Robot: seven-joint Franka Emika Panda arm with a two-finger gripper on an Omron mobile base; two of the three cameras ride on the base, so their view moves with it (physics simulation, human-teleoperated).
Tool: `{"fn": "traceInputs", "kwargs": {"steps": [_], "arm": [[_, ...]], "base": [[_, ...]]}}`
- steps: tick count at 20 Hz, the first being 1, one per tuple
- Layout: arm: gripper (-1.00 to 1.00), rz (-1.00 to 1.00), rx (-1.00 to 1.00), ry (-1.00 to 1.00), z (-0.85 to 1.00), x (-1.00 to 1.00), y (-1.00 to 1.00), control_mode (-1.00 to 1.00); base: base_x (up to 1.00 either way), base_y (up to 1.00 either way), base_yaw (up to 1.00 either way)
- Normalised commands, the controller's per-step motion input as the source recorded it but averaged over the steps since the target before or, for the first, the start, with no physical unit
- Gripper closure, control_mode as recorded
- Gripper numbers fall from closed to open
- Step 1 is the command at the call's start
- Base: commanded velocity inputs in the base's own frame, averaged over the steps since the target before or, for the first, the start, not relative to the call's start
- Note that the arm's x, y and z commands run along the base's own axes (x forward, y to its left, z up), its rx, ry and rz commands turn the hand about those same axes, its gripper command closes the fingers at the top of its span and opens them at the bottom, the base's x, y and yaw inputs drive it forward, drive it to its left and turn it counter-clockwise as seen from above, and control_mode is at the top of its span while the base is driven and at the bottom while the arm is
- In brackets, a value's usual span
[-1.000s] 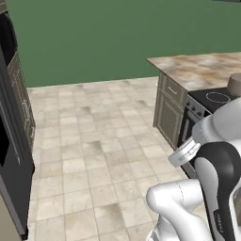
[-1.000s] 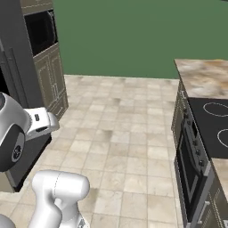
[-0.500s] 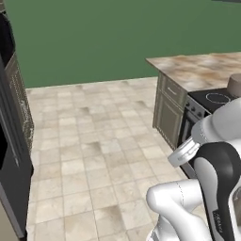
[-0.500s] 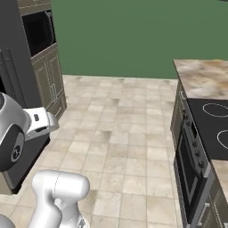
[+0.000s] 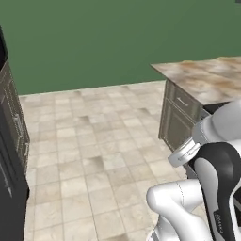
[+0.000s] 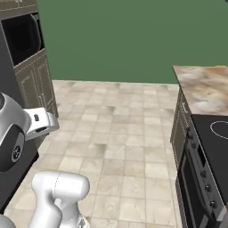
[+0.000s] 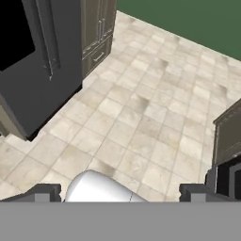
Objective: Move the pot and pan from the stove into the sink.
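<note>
Green wall [image 5: 117,37], beige tiled floor [image 5: 94,155], marble-topped cabinet [image 5: 207,80].

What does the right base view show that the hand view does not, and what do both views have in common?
The right base view alone shows the stove's black glass top with a white burner ring, the marble counter beyond it, and a built-in microwave. The hand view alone shows the gripper, jaws wide apart and holding nothing. Both share the beige tiled floor, the green wall and dark tall cabinets.

Glossy black glass stove [image 6: 213,139], mottled stone counter [image 5: 202,77], matt tile floor [image 5: 94,141]
</note>
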Motion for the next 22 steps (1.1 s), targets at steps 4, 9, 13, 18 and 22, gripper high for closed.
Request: {"fn": "traceInputs", "kwargs": {"steps": [4,9,13,18,22], "arm": [[-1.00,0.00,0.00,0.00,0.00,0.00,0.00,1.00],[-1.00,0.00,0.00,0.00,0.00,0.00,0.00,1.00],[-1.00,0.00,0.00,0.00,0.00,0.00,0.00,1.00],[-1.00,0.00,0.00,0.00,0.00,0.00,0.00,1.00],[-1.00,0.00,0.00,0.00,0.00,0.00,0.00,1.00]], "base": [[0.98,0.38,-0.06],[0.95,0.37,-0.05],[0.88,0.35,-0.05],[0.64,0.25,-0.07],[0.01,-0.02,-0.03]]}}
